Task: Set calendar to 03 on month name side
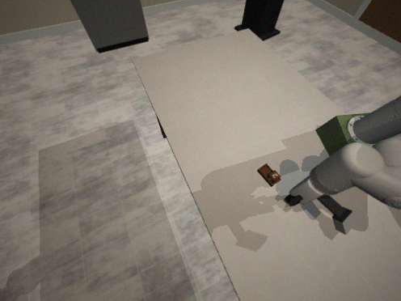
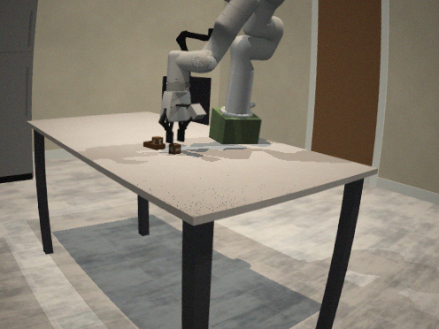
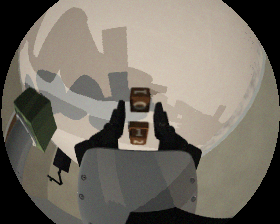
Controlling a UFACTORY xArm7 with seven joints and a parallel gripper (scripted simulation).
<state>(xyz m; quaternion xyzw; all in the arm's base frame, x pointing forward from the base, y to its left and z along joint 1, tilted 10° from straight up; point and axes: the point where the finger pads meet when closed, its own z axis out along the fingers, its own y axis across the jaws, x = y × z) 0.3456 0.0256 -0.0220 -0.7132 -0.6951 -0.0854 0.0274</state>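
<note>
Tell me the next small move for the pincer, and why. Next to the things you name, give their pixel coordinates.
I'd probably ease the pincer (image 1: 293, 200) (image 2: 175, 141) (image 3: 139, 108) down around the loose cube (image 2: 174, 149) (image 3: 140, 99), correcting its centring first if needed. Its fingers stand apart above the table, holding nothing, and that cube sits outside the tray (image 1: 263, 172) (image 2: 151, 146), which has the other cube (image 1: 275, 175) (image 2: 157, 140) (image 3: 138, 133).

Month name on tray (image 1: 264, 175) (image 2: 151, 145) unreadable

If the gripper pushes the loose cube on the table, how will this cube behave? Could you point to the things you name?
The loose cube (image 2: 174, 149) looks rigid, so it should probably not deform. Its flat faces suggest sliding rather than rolling. Its squat shape makes tipping seem unlikely.
</note>
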